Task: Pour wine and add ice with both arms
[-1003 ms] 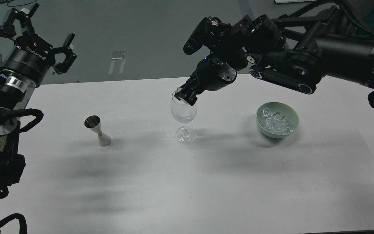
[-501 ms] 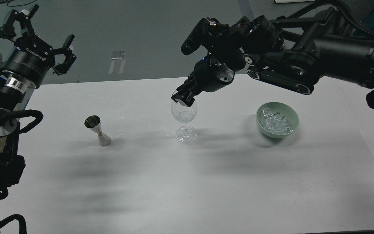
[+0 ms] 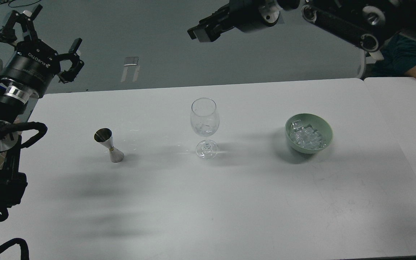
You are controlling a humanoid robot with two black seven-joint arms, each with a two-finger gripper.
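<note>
The white tabletop (image 3: 208,202) carries 3 things in a row: a green bowl (image 3: 326,127) on the right, a clear wine glass (image 3: 204,127) upright in the middle, and a small steel jigger (image 3: 108,145) on the left, each well apart from the others. The right arm reaches across the top of the view, its right gripper (image 3: 198,33) high above and behind the glass; it is seen dark and end-on, so I cannot tell how far it is parted or whether it carries anything. The left gripper (image 3: 40,39) hangs over the far left edge with its fingers spread wide and nothing between them.

The ice (image 3: 305,137) lies heaped in the bowl, and a few glassy glints in the glass suggest 1 or more cubes there; no wine stream shows.

For another cube, the right gripper should probably come straight down over the bowl, pinch 1 cube from the top of the heap, and release low inside the rim to avoid tipping the glass.

Compared with 0.5 s ago, the right gripper has lifted from the rim of the glass to well above it; the left arm, glass, jigger and bowl are unchanged
</note>
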